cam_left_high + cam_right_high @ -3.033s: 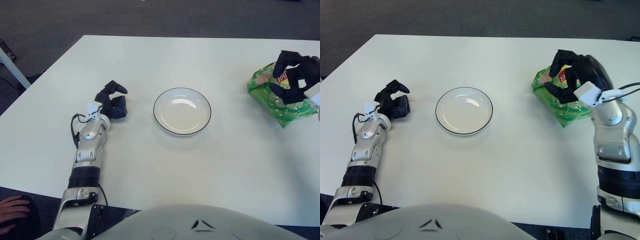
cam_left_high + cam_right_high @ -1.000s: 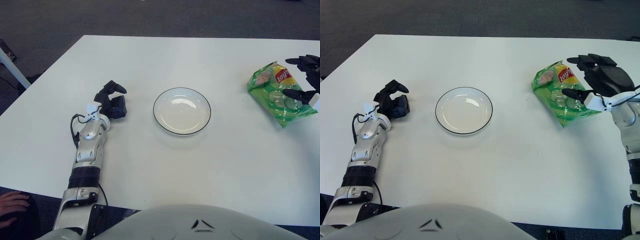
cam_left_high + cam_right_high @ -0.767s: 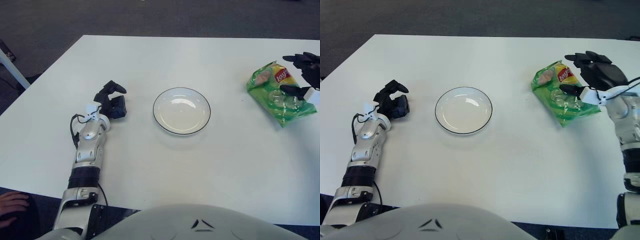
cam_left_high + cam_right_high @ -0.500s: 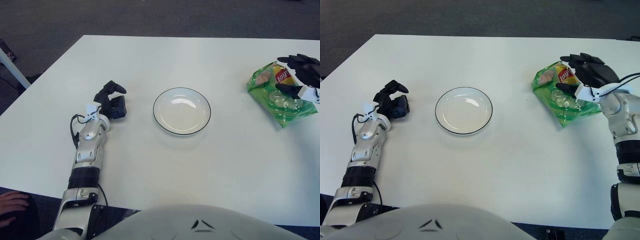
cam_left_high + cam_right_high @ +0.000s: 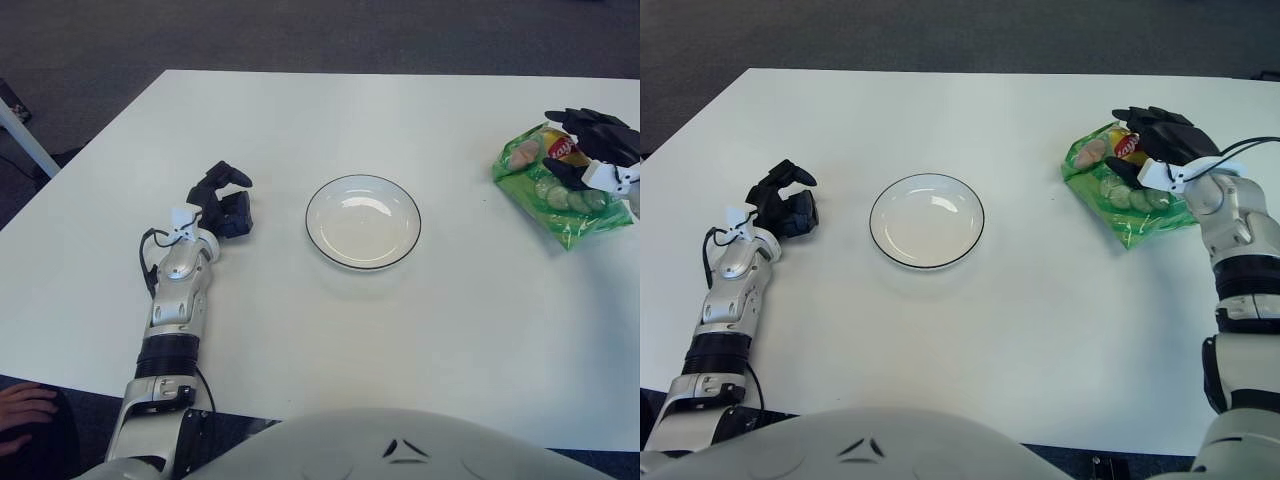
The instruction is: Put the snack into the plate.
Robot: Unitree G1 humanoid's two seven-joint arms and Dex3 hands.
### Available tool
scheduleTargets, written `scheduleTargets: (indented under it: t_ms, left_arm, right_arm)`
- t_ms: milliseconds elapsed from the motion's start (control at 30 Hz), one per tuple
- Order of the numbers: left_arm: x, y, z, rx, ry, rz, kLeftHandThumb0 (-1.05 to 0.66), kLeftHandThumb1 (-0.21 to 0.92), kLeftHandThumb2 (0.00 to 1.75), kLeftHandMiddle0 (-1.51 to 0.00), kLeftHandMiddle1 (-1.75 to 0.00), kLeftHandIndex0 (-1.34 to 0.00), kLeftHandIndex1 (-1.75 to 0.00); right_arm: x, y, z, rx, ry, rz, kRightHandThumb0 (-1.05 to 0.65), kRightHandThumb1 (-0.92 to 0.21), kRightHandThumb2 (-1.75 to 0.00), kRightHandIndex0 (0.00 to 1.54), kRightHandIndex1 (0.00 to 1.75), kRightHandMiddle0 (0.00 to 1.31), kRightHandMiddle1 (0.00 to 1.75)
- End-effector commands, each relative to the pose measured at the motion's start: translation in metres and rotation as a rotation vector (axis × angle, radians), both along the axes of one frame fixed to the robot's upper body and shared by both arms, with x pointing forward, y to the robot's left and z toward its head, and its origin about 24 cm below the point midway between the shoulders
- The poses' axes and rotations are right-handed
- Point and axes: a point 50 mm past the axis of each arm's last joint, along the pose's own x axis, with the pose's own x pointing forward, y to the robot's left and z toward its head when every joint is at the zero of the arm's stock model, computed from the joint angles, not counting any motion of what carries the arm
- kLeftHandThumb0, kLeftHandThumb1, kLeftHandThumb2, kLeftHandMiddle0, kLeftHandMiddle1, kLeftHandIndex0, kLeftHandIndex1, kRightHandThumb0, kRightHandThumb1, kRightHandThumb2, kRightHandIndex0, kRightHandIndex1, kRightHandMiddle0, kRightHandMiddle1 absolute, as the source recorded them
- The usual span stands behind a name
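Right hand (image 5: 1160, 143), black-fingered, sits over the upper part of the green snack bag (image 5: 1122, 185) at about 3 o'clock on the white table (image 5: 970, 330), its fingers (image 5: 1140, 120) spread and extended across the top of the packet, with the thumb reaching down onto the bag's face. The digits lie on or just over the foil; a firm grasp cannot be confirmed, and the hand reads as unclenched. The bag lies flat on the tabletop, its red-and-yellow logo partly covered by the palm, its lower corner pointing toward 5 o'clock.

Well apart from the bag, at the centre of the table, stands the round white plate (image 5: 927, 221) with its thin dark rim; nothing is in it. The snack is wholly outside the plate, off to the plate's 3 o'clock side.

At about 9 o'clock, the left hand (image 5: 786, 207) rests on the table with its black fingers curled in on themselves, holding nothing, its silver forearm (image 5: 730, 295) running back toward the robot's body at 7 o'clock. It lies near the plate's left edge but does not touch it.
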Motion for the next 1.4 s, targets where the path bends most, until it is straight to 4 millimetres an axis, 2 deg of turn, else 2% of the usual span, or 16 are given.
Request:
scheduleTargets:
  t_ms: [0,267,567,833,1367]
  left_arm:
    - [-0.022,-0.006,-0.04,-0.051,0.15,-0.004,-0.43,0.43,1.17,-1.1,-1.75,-0.51,-1.75]
    - [-0.023,-0.006,-0.04,-0.063,0.151,-0.003,-0.43,0.44,1.16,-1.04,-1.75,-0.5,-1.75]
    - [-0.025,-0.006,-0.039,-0.061,0.156,0.021,-0.44,0.4,1.21,-1.09,-1.75,-0.54,-1.75]
    - [-0.025,-0.006,-0.038,-0.05,0.154,0.036,-0.45,0.37,1.24,-1.1,-1.75,-0.55,-1.75]
    - [-0.027,-0.007,-0.036,-0.049,0.169,0.048,-0.43,0.42,1.18,-1.09,-1.75,-0.52,-1.75]
  right_arm:
    - [0.007,0.008,0.0,0.004,-0.011,0.018,-1.04,-0.92,-1.07,0.0,0.0,0.0,0.24]
    - [0.006,0.018,-0.025,0.036,0.028,0.045,-1.05,-0.92,-1.04,0.0,0.0,0.0,0.26]
    - [-0.004,0.029,-0.036,0.009,0.125,0.134,-1.05,-0.92,-1.03,0.0,0.0,0.0,0.25]
    - [-0.01,0.031,-0.068,0.013,0.225,0.116,-1.05,-0.92,-0.99,0.0,0.0,0.0,0.32]
    - [-0.017,0.033,-0.079,0.012,0.333,0.104,-1.02,-0.92,-0.99,0.0,0.0,0.0,0.27]
